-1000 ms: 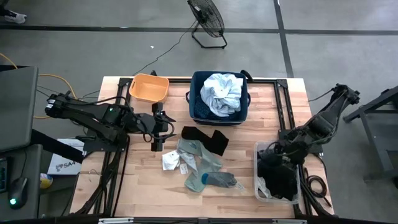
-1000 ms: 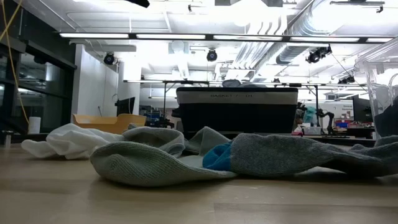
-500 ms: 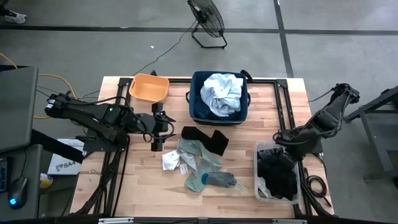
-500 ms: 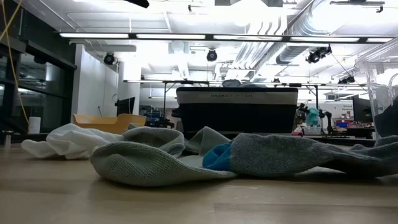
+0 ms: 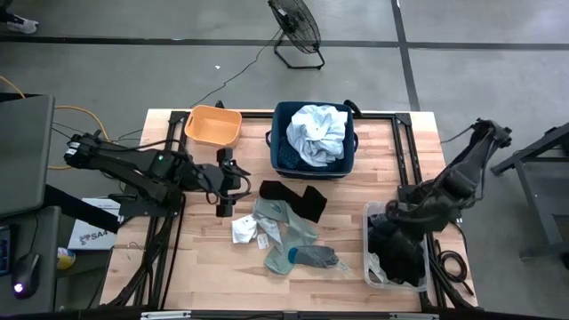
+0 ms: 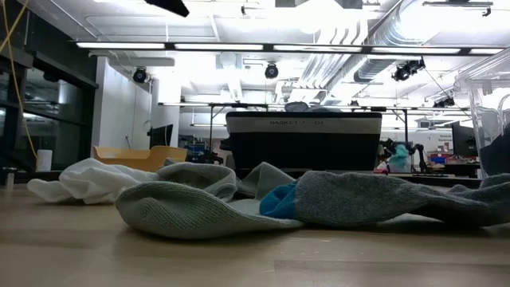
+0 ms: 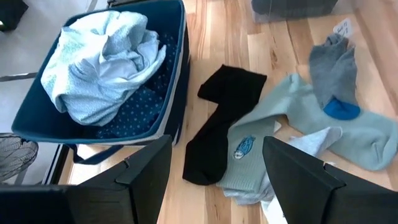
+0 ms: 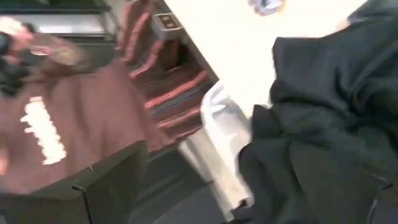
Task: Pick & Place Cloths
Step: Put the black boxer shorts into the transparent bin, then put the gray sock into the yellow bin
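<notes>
Your left gripper [image 5: 224, 201] hovers over the desk [image 5: 204, 267] just left of the loose cloths, its jaws partly open with nothing between them. In front of it lie a black piece [image 5: 298, 196], a grey-green sock [image 5: 284, 227] with a blue heel, and small white pieces [image 5: 244, 231], all flat on the wood near the middle. From the low view the sock [image 6: 239, 203] fills the foreground, with a white piece [image 6: 88, 179] to its left. The navy bin [image 5: 283, 133] at the far edge holds the pale shirt [image 5: 318, 132] on top of the dark-blue patterned shirt [image 7: 140, 102]; the orange tub [image 5: 213, 124] stands beside it. Your right gripper [image 5: 396, 218] is over the clear box [image 5: 370, 258] at the desk's right side, which holds black cloths [image 5: 400, 258]. Its jaws stand fully apart just above that black pile [image 8: 323, 124], and you cannot tell from here that they grip any of it.
</notes>
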`<state>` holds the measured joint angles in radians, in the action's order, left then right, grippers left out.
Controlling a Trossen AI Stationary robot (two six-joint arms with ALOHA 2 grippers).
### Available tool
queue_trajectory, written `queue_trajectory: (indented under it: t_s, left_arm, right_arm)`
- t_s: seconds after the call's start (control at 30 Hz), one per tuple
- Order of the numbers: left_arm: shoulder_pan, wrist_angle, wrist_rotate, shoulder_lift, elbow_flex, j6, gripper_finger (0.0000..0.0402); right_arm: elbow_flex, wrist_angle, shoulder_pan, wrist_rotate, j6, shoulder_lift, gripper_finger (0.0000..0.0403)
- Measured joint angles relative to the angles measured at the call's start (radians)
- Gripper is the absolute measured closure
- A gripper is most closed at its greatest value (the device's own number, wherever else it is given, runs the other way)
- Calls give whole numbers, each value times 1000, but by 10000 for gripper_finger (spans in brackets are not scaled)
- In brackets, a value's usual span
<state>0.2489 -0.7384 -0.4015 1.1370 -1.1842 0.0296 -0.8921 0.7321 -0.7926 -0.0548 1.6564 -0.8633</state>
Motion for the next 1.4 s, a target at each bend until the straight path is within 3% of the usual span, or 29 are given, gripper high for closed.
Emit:
queue_trajectory:
  t_s: [0.27, 0.57, 0.7, 1.07, 1.23, 1.4]
  left_arm:
    - [0, 4, 1, 0, 27, 2, 153]
    - [0, 15, 1, 0, 27, 2, 153]
    - [0, 26, 1, 0, 27, 2, 153]
    - [0, 38, 1, 0, 27, 2, 153]
    - [0, 29, 1, 0, 27, 2, 153]
    - [0, 24, 1, 0, 27, 2, 153]
  right_arm:
    - [0, 21, -91, 87, -11, -160, 21]
    - [0, 101, -118, 81, -8, -270, 21]
    - [0, 62, -99, -25, 28, -228, 21]
    - [0, 43, -98, 39, 42, -16, 21]
    - [0, 48, -98, 157, -22, 80, 21]
    - [0, 50, -67, 370, -164, 125, 21]
